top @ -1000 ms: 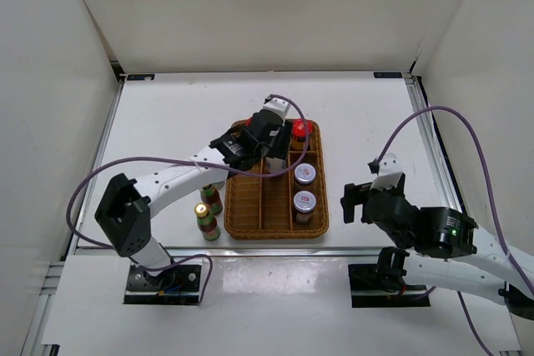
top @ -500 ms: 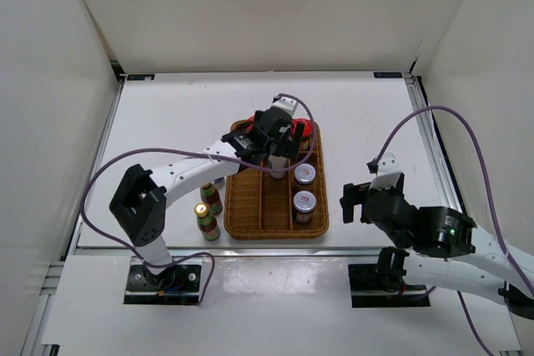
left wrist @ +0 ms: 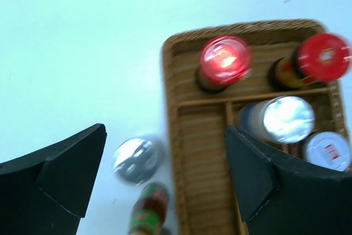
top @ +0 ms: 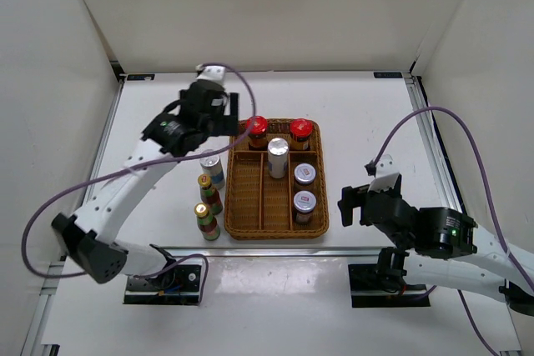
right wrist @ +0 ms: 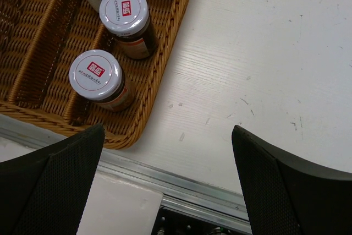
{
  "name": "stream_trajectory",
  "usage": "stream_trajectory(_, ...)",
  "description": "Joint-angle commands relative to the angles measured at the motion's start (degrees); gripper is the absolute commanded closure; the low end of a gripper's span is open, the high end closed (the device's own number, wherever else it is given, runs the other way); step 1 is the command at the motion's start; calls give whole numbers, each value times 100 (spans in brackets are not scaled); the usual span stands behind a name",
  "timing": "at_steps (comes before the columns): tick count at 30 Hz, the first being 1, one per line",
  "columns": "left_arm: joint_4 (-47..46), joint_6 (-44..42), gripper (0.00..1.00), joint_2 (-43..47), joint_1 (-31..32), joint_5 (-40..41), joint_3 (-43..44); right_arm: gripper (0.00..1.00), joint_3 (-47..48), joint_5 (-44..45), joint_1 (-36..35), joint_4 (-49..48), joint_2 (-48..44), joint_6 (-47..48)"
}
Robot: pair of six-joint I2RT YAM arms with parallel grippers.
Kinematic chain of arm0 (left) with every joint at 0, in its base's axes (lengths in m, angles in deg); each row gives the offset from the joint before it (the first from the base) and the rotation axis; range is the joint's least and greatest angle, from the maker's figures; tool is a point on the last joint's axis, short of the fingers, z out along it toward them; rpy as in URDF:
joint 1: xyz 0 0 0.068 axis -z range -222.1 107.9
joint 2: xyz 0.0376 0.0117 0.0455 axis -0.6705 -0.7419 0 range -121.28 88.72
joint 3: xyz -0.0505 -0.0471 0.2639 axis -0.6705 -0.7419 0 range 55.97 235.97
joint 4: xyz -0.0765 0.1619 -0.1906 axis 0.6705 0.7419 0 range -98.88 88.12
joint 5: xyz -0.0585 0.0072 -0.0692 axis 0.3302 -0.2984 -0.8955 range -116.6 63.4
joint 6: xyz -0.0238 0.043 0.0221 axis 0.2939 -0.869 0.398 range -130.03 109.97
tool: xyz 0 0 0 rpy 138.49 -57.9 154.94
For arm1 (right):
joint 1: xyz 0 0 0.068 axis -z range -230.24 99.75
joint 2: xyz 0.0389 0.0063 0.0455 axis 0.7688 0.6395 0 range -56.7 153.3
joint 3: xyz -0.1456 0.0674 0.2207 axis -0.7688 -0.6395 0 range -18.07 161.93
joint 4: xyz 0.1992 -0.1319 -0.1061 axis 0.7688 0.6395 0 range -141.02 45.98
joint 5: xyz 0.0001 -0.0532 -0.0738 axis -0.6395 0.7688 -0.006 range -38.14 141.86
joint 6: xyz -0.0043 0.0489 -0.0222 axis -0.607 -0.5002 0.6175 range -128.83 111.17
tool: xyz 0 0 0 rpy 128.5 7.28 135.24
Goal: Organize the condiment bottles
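**Now that my left jaws are off the far row: five bottles in the tray, three outside it**

Left gripper (left wrist: 165, 136) is spread wide and empty. A second ago it sat partly closed, low over the far end of the tray (top: 249, 198). Since then it has opened, lifted and swung out past the tray's far-left corner. The wrist view is smeared, so the arm is probably in motion. The bottle I let go looks to be the tall silver-capped one in the tray, because the hand was right over it.

In the tray:
- Both red-capped bottles (top: 258, 129) (top: 301, 131) stand side by side in the far row.
- One tall silver-capped bottle (top: 278, 154) stands in the middle lane, just near of them.
- Two short jars (top: 304, 174) (top: 304, 202) are in the right lane, one behind the other.
- The left lane shows bare wicker.

On the table just left of the tray stands the second tall silver-capped bottle (top: 212, 168). Two yellow-capped bottles (top: 209, 193) (top: 204, 218) line up from it toward the near edge. All three are upright.

Right gripper (right wrist: 168, 130) has its fingers wide apart and holds nothing. It is parked by the tray's near-right corner, same as a second ago.

My read: the drop is done and like bottles are being grouped. The likely next pick is the second tall one, almost under my left fingers. It stands close to the tray wall and a yellow cap, so finger room is tight. It also looks tall and slim enough to tip.
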State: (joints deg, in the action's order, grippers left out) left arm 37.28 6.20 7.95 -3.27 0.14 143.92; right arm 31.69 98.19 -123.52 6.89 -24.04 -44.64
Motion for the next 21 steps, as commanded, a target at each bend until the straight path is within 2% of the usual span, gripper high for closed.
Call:
stream_trajectory(1,781,214,0,544,-621,-809,-662,1,-19,78,-46,-184,12,-22)
stream_trajectory(7,1107,328,0,431,-1185,-1443,-1367,1,-19,26,-151,-184,126,-22)
stream_trajectory(14,466,328,0,325,-1579,-2058,-1973,1,-19,26,-266,-184,126,-22)
stream_trajectory(21,237,328,0,-26,-1642,-2059,-2027,1,-19,26,-319,-184,73,-22)
